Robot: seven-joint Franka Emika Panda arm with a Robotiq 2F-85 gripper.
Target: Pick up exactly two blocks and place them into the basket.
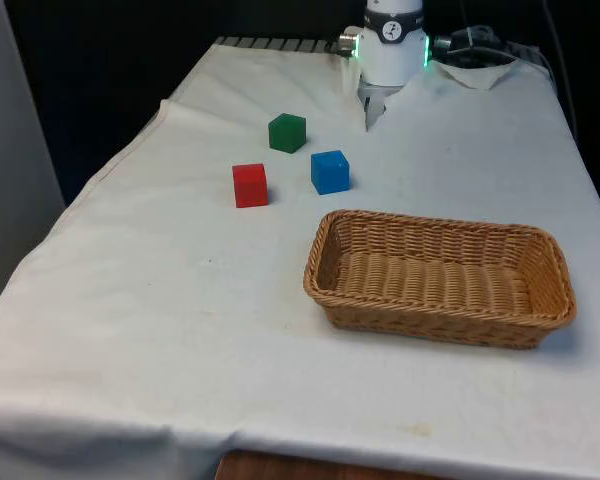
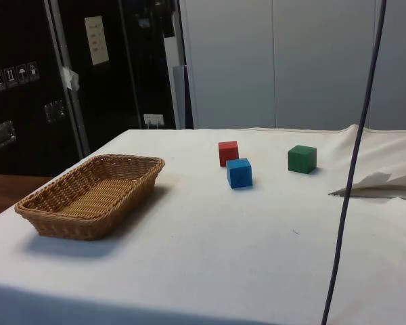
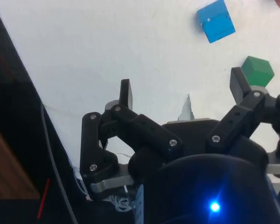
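Three cube blocks sit on the white cloth: a red block (image 1: 250, 185), a green block (image 1: 287, 132) and a blue block (image 1: 330, 171). The wicker basket (image 1: 432, 322) stands empty, nearer the front edge, towards the front view's right. The side view shows the red block (image 2: 228, 152), blue block (image 2: 239, 172) and green block (image 2: 302, 158) beyond the basket (image 2: 66, 229). My gripper (image 3: 183, 88) hangs high above the cloth, open, with nothing between its fingers. In the wrist view the green block (image 3: 257, 70) lies beside one fingertip and the blue block (image 3: 216, 20) lies farther off.
The robot's base (image 1: 392, 45) stands at the table's far end, with a raised fold of cloth (image 1: 372, 110) before it. A dark cable (image 2: 345, 203) hangs down across the side view. Open cloth lies between the blocks and the table's front edge.
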